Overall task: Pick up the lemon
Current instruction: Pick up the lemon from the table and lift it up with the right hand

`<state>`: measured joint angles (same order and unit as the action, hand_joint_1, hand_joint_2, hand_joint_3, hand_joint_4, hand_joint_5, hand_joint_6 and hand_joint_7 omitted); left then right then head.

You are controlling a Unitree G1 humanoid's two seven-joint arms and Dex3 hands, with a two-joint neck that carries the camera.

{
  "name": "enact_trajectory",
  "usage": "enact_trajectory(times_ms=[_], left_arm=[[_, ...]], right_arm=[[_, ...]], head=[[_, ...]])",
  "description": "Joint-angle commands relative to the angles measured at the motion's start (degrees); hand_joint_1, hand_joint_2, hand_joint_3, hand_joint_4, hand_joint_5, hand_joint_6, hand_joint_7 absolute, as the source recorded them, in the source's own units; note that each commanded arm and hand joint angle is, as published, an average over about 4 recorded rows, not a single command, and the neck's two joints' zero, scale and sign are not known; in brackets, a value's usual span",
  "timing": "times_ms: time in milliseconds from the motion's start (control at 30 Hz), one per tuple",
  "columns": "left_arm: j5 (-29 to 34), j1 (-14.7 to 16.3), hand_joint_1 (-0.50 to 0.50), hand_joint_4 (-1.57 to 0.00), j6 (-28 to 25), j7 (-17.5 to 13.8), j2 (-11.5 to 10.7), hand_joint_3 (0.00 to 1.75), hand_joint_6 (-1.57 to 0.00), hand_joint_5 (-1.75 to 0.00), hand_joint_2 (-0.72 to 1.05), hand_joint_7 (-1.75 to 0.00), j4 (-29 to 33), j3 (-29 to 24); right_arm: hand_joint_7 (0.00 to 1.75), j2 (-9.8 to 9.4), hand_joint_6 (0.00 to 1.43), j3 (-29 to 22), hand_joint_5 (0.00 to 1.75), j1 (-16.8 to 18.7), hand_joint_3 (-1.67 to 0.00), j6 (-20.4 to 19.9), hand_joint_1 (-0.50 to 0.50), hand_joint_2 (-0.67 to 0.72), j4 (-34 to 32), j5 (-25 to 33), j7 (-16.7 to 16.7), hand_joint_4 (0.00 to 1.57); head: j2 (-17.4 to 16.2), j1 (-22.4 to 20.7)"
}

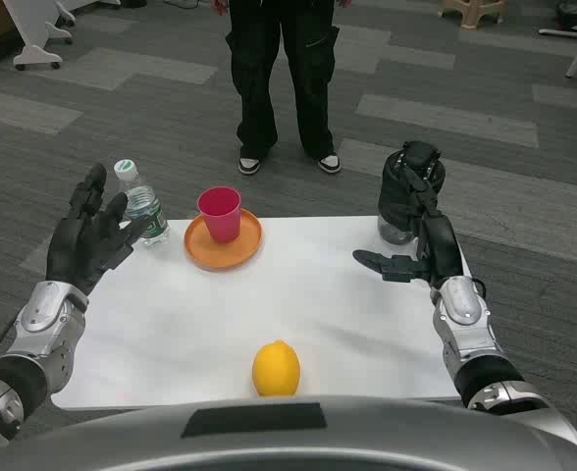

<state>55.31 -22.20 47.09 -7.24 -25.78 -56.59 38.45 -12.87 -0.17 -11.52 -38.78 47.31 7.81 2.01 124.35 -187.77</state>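
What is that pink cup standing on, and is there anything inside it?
The pink cup stands upright on an orange plate, which lies on the white table. The cup's inside mostly shows only pink wall from this angle; its bottom is hidden, so whether it holds anything cannot be told.

We identify the place as a large lab or office-type room. Grey patterned carpet tiles (pixel 92 69) cover the floor, white wheeled equipment bases (pixel 38 39) stand at the far left, and a person (pixel 284 83) stands beyond the white table (pixel 367 324). A stool (pixel 472 10), possibly, sits far back.
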Motion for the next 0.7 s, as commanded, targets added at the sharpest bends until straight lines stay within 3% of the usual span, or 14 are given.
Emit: enact_trajectory(times_ms=[33,67,100,233,533,600,700], left_arm=[[0.59,-1.0,0.5,0.0,-1.06,0.59,-0.53,0.09,0.0,0.0,0.96,0.0,-3.49,1.63],[0.59,-1.0,0.5,0.0,-1.1,0.58,-0.52,0.09,0.0,0.0,0.94,0.0,-3.5,1.63],[0.59,-1.0,0.5,0.0,-1.17,0.56,-0.5,0.07,0.0,0.0,0.87,0.0,-3.52,1.63],[0.98,-1.0,0.5,0.0,-1.3,0.56,-0.5,0.02,0.0,0.0,0.69,0.0,-3.52,1.58],[1.03,-1.2,0.5,0.0,-1.36,0.41,-1.55,0.04,0.0,0.0,0.78,0.0,-3.37,3.82],[1.03,-1.27,0.5,0.0,-1.39,0.39,-1.66,0.07,0.0,0.0,0.78,0.0,-3.35,4.04],[1.03,-1.27,0.5,0.0,-1.39,0.39,-1.73,0.09,0.0,0.0,0.78,0.0,-3.35,4.09]], right_arm=[[0.0,-5.85,0.0,35.36,0.68,-11.42,-0.08,3.8,0.12,0.41,7.45,5.28,7.75,0.0],[0.02,-5.85,0.0,35.31,0.68,-11.42,-0.08,3.8,0.12,0.39,7.45,5.28,7.75,0.0],[0.02,-5.85,0.0,35.24,0.68,-11.42,-0.1,3.8,0.12,0.39,7.45,5.28,7.75,0.0],[0.03,-5.89,0.0,35.11,0.68,-11.42,-0.08,3.8,0.12,0.34,7.45,5.28,7.75,0.0],[0.05,-5.96,0.0,35.15,0.68,-11.42,-0.1,3.82,0.12,0.34,7.8,5.28,7.75,0.0],[0.05,-6.02,0.0,35.11,0.68,-11.42,-0.1,3.86,0.12,0.34,8.04,5.28,7.75,0.0],[0.0,-6.31,0.0,34.49,0.61,-11.6,-0.14,4.06,0.07,0.28,8.59,5.28,7.9,0.0]], head=[[-1.11,-20.88],[-0.94,-19.3],[-0.53,-13.62],[-0.55,-13.91],[-1.16,-13.24],[-3.47,-9.65],[-7.84,-0.23]])
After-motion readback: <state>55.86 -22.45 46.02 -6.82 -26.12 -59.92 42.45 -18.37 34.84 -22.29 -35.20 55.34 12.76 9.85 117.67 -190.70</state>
